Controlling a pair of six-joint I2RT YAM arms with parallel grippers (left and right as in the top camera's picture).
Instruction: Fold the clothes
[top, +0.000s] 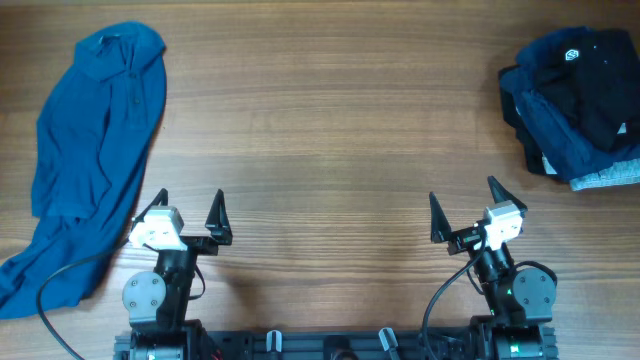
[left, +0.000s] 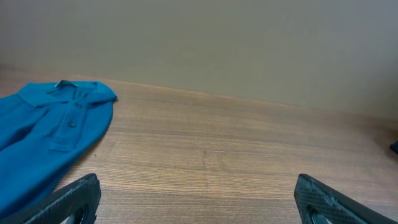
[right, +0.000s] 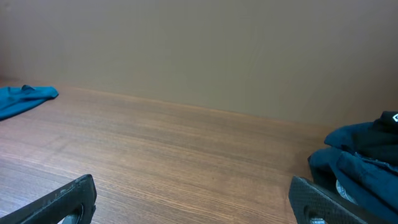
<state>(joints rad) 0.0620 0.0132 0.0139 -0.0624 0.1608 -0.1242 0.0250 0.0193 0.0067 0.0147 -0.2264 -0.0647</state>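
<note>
A bright blue collared shirt (top: 85, 150) lies spread along the table's left side, collar at the far end; it shows too in the left wrist view (left: 43, 134) and as a small patch in the right wrist view (right: 25, 98). A heap of clothes, with a black top (top: 590, 80) bearing a white logo over navy pieces (top: 560, 130), sits at the far right (right: 364, 165). My left gripper (top: 189, 206) stands open near the front edge, just right of the shirt, holding nothing. My right gripper (top: 462, 195) is open and empty too, in front of the heap.
The wooden table (top: 330, 130) spreads between the shirt and the heap. A plain wall (left: 217, 43) rises behind its far edge. A black cable (top: 60, 280) loops over the shirt's near end by the left arm's base.
</note>
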